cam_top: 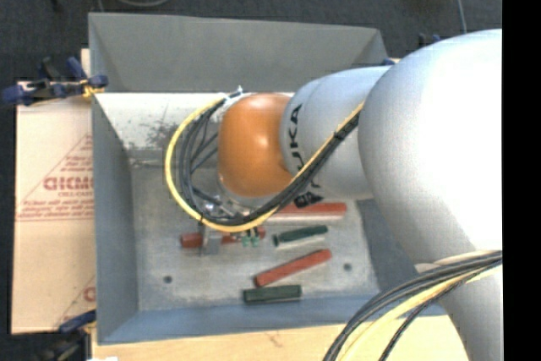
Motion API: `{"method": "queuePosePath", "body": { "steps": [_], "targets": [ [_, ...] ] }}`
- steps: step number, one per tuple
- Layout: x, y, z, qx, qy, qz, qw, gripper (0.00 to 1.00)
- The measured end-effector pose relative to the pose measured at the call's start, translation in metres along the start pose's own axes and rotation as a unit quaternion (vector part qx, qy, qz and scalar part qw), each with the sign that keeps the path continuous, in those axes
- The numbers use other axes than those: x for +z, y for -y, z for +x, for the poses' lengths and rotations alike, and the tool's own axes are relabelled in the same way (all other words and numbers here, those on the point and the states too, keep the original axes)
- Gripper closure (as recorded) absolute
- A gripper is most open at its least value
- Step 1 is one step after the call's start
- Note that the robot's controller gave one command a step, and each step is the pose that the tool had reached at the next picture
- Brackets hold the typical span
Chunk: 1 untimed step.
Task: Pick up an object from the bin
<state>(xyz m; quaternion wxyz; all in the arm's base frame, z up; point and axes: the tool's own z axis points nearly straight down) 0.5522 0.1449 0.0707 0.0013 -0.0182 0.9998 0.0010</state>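
Observation:
My gripper (pixel 212 239) reaches down below the orange wrist cover to the bin floor, left of the middle. A small red-brown block (pixel 192 241) lies right at it, sticking out to its left. Just to its right lie small red and green bits (pixel 248 240). Whether the gripper touches or holds the block is hidden by the cover and cables. A dark green marker (pixel 300 234) lies a little farther right.
A red marker (pixel 293 266) lies slanted on the floor in front of the gripper, and a dark green stick (pixel 272 294) rests by the near wall. An orange-red stick (pixel 328 209) pokes out from under the arm. The arm covers the back part of the bin's right half.

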Motion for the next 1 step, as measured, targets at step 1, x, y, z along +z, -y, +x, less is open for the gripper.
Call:
{"method": "queuePosePath", "body": {
  "steps": [1],
  "targets": [
    [-0.1336, 0.0223, -0.0133, -0.023, 0.0048, 0.001, 0.9997, 1.00]
  ]
}}
